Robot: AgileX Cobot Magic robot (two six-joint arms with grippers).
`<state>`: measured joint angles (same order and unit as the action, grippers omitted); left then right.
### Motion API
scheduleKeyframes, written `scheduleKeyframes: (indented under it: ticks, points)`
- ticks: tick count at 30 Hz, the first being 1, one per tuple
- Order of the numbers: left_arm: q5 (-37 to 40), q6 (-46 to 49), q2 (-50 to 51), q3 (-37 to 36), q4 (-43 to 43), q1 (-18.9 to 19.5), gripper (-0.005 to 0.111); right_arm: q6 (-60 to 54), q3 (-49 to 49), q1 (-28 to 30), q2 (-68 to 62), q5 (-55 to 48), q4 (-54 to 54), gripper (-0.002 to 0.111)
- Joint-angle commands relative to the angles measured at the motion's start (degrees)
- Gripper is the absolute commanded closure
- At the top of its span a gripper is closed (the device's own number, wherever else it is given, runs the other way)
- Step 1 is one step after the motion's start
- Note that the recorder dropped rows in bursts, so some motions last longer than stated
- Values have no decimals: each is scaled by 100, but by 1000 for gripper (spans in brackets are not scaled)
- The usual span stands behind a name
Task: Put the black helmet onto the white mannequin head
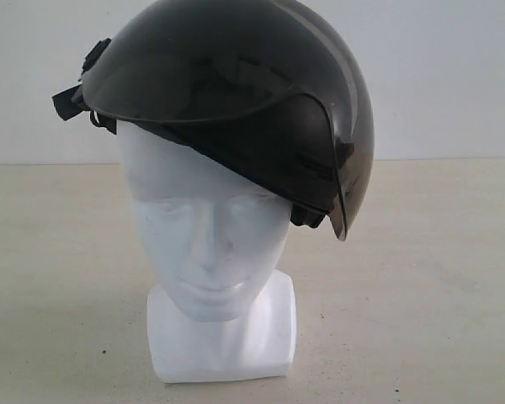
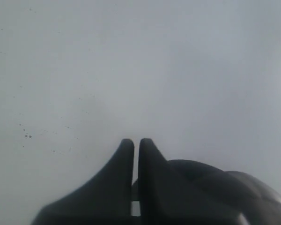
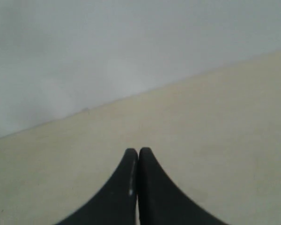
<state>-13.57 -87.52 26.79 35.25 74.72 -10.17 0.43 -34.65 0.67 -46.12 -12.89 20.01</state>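
The black helmet [image 1: 236, 76] sits on top of the white mannequin head [image 1: 206, 231], tilted up on the left and hanging lower on the right, where its visor edge [image 1: 337, 198] reaches cheek height. The face below the brow is uncovered. A strap [image 1: 71, 101] sticks out at the left. Neither gripper appears in the exterior view. My left gripper [image 2: 136, 140] is shut, facing a white wall, with a dark rounded shape [image 2: 215, 187] beside it. Shut too, and empty, my right gripper [image 3: 138, 151] hovers over the beige table.
The head's squarish base [image 1: 223, 341] stands on a beige table [image 1: 421, 278]. A white wall [image 1: 454, 76] runs behind it, meeting the table along a line [image 3: 145, 91] in the right wrist view.
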Motion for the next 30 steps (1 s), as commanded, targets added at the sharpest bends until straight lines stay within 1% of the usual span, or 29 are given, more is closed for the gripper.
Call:
scheduleKeyframes:
  ticks: [1,4,9,13,15,18,21,23,24,25,26,28,30]
  points:
    - [202,-245,-122,75,120,-16,102,281,-246,-2,-766,-964,429,108]
    - [408,-232,-108,329,134,-16,102,-257,-635,-2,-1019,-1921,751,108]
    - [405,-109,305,944,134,-16,102,-1148,-1114,-2,-1059,-1827,1319,108]
    - [21,-159,1140,1526,134,-16,102,-1798,-1746,-2,-1186,-1873,2003,108]
    - [-41,-159,1605,1872,134,-16,102,-2142,-2164,-2,-1352,-1962,2353,108]
    - [-333,-181,2386,2456,145,-16,102,-2420,-2903,-2,-1791,-2571,2744,108]
    - [-714,-751,3183,3071,458,-16,102,-2765,-3667,-2,-2443,-3693,3185,108]
    - [-982,-1587,3687,3469,1225,-16,102,-2916,-4085,-2,-2835,-4263,3385,108]
    - [-1140,-1980,3906,3621,1766,-16,102,-2994,-4213,-2,-2960,-4421,3459,108]
    - [-1422,-2597,4100,3834,2308,-16,102,-3075,-4325,-2,-3086,-4542,3558,108]
    - [-1644,-3004,4278,3965,2522,-16,102,-3280,-4379,-2,-3187,-4633,3789,108]
    - [-2301,-3131,4568,4151,2522,7,102,-3790,-4393,-2,-3313,-4656,4322,108]
    - [-2566,-3067,4714,4254,2522,46,102,-4183,-4393,-2,-3403,-4588,4843,108]
